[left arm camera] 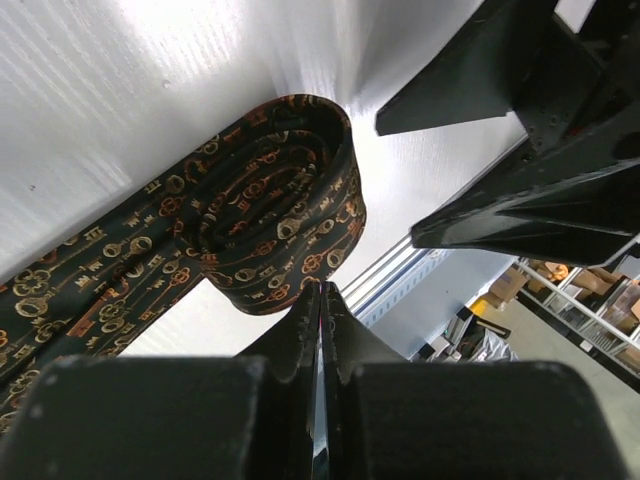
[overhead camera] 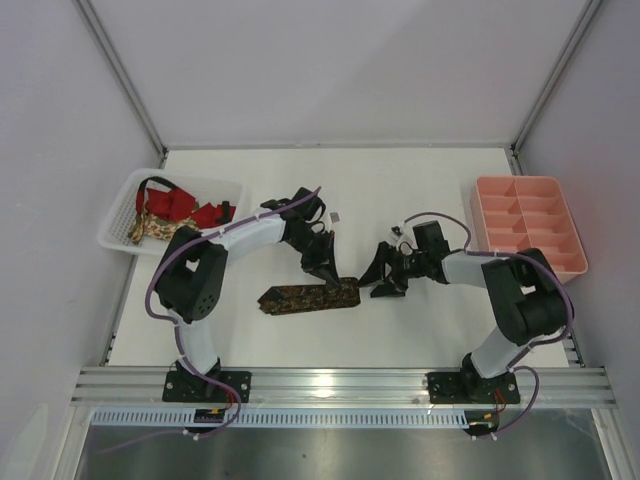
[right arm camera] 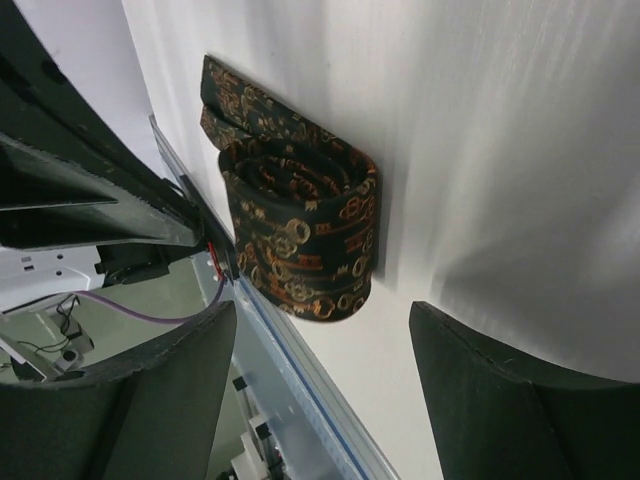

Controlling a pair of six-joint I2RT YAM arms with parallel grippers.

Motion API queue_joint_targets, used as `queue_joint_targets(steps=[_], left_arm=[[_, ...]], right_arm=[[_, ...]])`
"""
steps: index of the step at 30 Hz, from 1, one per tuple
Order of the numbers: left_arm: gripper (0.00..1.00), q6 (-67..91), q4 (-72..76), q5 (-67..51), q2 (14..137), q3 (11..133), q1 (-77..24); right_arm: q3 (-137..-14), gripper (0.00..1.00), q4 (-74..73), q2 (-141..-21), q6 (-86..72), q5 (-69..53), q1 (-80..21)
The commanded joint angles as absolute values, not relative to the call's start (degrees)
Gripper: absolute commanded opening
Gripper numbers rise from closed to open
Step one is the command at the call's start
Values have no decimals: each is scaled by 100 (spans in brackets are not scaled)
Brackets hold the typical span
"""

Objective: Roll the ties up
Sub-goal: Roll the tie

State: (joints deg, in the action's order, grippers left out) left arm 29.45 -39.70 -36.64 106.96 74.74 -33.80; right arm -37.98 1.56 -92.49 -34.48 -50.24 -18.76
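Observation:
A dark brown tie (overhead camera: pixel 308 297) with a reddish-gold pattern lies flat on the white table, its right end wound into a roll (overhead camera: pixel 345 293). In the left wrist view the roll (left arm camera: pixel 275 205) sits just beyond my left gripper (left arm camera: pixel 325 290), whose jaws are pressed shut with nothing visible between them. From above, the left gripper (overhead camera: pixel 322 268) hangs over the roll's far side. My right gripper (overhead camera: pixel 385 275) stands open just right of the roll. In the right wrist view the roll (right arm camera: pixel 300 240) lies ahead of the right gripper (right arm camera: pixel 322 310), not between its fingers.
A white basket (overhead camera: pixel 118 215) at the far left holds a red tie (overhead camera: pixel 178 205) and a beige floral tie (overhead camera: pixel 145 230). A pink compartment tray (overhead camera: pixel 527 225) stands at the far right. The table's metal front rail (overhead camera: pixel 340 380) runs some way in front of the roll.

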Motion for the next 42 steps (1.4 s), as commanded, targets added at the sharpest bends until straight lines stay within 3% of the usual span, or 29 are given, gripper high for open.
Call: queue_joint_targets(steps=[1, 28, 33, 42], left_arm=[[4, 2778, -3973, -3622, 10784, 7471, -3305], [2, 2566, -3779, -3489, 11039, 6979, -3076], [2, 2549, -3771, -3480, 11030, 6952, -3067], [2, 2610, -3595, -3603, 11092, 6812, -3085]], right_arm=[[-4016, 76, 790, -9623, -3603, -5291, -2048], [-4008, 68, 2250, -10907, -4614, -5598, -2575], [-4017, 57, 2268, -10925, -4877, -5520, -2663], [-4464, 24, 1082, -10600, -4685, -5081, -2821]])
